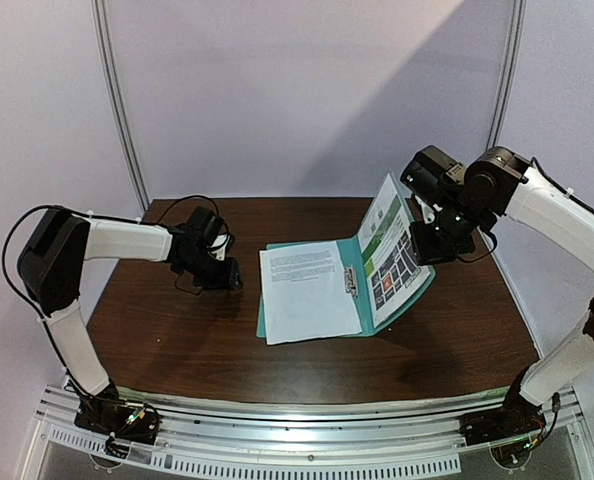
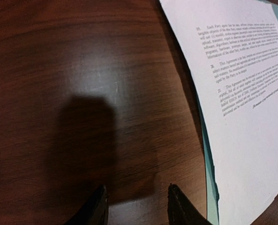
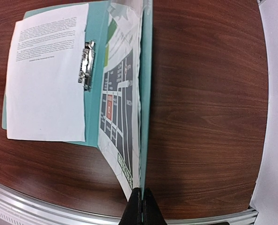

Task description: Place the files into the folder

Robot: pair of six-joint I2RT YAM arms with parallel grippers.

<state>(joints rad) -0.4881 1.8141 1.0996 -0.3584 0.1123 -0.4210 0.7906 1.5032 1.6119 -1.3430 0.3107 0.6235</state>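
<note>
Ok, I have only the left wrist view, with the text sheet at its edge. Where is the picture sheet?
Observer: The picture sheet leans against the folder's raised right cover, tilted up from the table.
Operator: What holds that cover up?
Observer: The right jaws, shut on its edge.
Operator: And where is the clip?
Observer: The clip is at the fold, between the picture sheet and the flat text sheet.

Your left wrist view blurs the print on the white paper sheet [image 2: 251,140], which hides all but a sliver of the teal-green card folder [image 2: 212,202].
</note>
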